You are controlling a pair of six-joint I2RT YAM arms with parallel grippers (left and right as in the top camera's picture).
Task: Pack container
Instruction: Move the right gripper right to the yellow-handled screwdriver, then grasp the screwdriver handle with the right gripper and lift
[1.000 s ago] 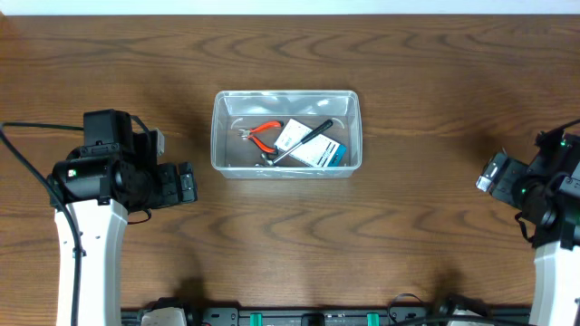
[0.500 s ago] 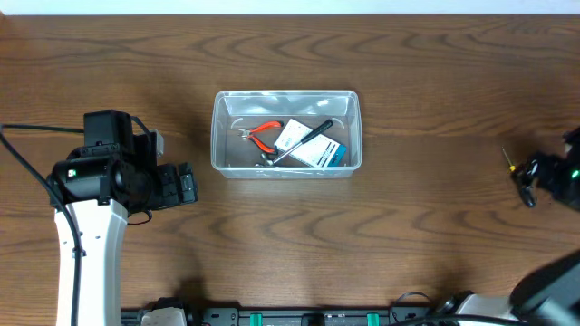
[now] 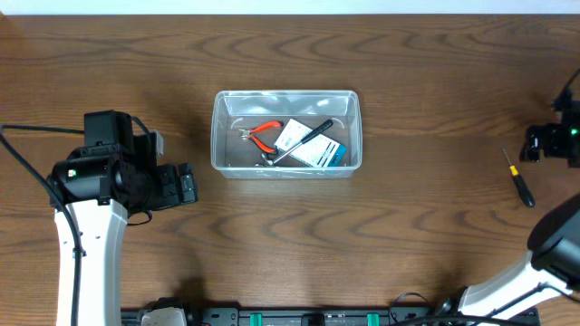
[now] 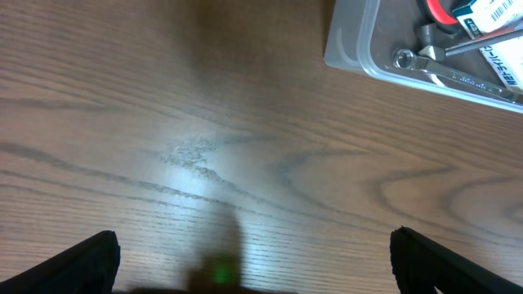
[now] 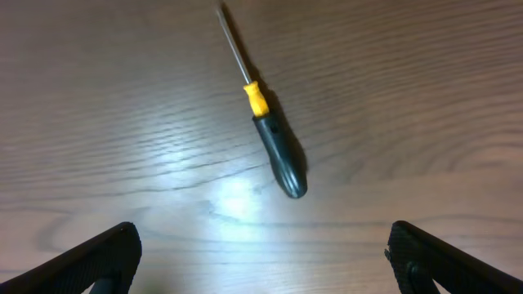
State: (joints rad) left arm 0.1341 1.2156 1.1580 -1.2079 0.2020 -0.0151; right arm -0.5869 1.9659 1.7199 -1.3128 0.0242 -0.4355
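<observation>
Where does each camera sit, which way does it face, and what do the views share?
Overhead: above the wooden table, looking straight down at the clear plastic rectangular container; left arm and right arm show.
Left wrist: low over the wood, facing down at the container's corner; open left gripper shows.
Right wrist: facing down at the black-handled, yellow-collared screwdriver; the open right gripper shows.
Shared: overhead also sees the container and screwdriver.

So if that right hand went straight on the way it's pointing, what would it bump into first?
Probably the black-and-yellow screwdriver lying on the table: it sits ahead of the right hand, between its open fingers. Depth is unclear, so bare wood might come first.
</observation>
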